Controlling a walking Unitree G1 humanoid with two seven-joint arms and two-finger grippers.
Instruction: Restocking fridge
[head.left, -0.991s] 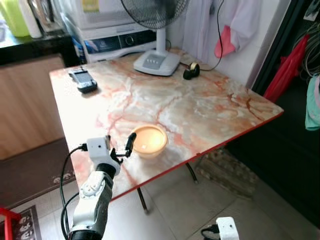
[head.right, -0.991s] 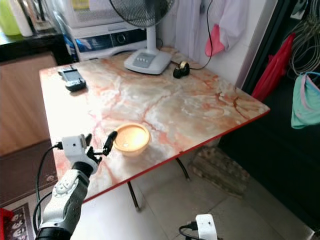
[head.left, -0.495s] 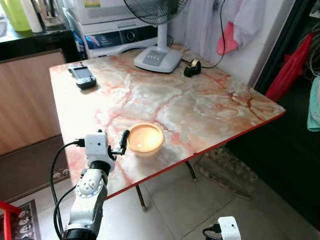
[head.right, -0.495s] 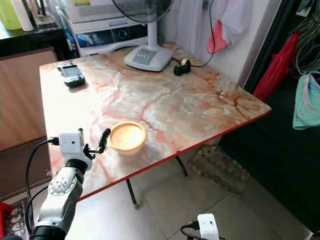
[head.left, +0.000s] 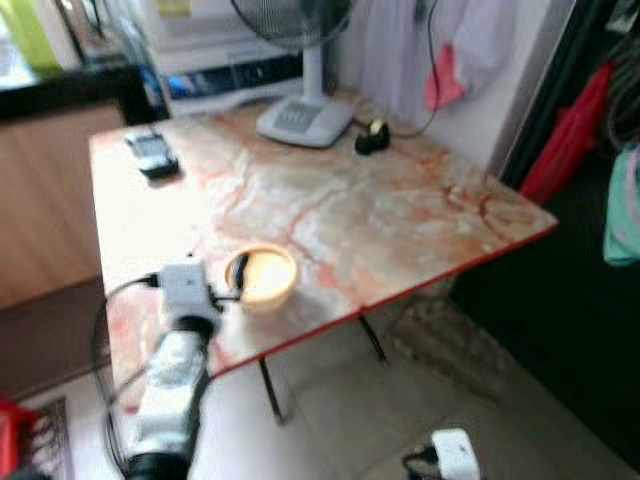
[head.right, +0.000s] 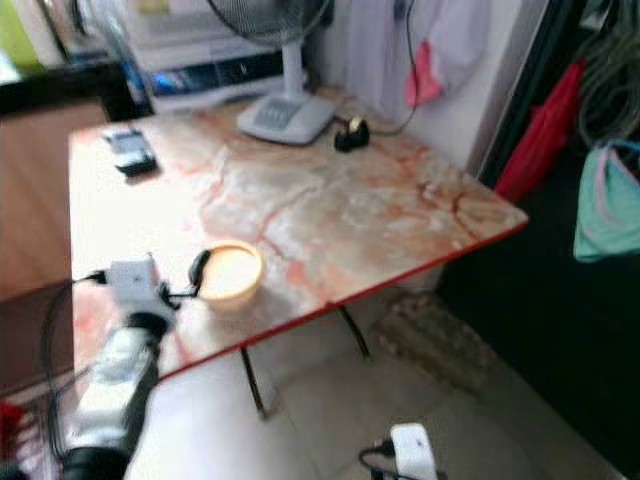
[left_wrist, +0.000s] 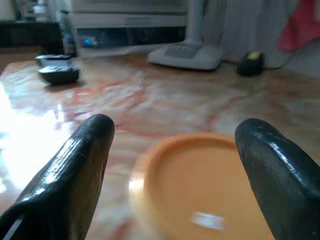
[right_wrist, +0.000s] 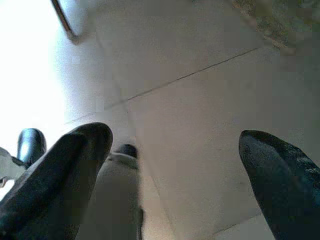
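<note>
While both head views are blurred, we can still locate the orange bowl (head.left: 266, 276) left of centre in the frame, resting on the marble-patterned table (head.left: 400, 225) close to the red front edge. We see the left gripper (left_wrist: 175, 165) positioned level with the bowl's near rim, its two black fingers (left_wrist: 75, 165) spread apart, one on either side of the bowl in the left wrist view, with nothing clamped between them; whether a finger touches the rim cannot be determined. We see the right gripper (right_wrist: 172, 175) hanging low at the bottom of the frame, its fingers likewise spread apart over the tiled floor (right_wrist: 200, 110). Toward the upper left of the frame, a dark phone-like device (head.left: 152, 156) lies on the table. At upper centre stands a fan base (head.left: 296, 120), with a small dark tape roll (head.left: 372, 136) just beside it.
</note>
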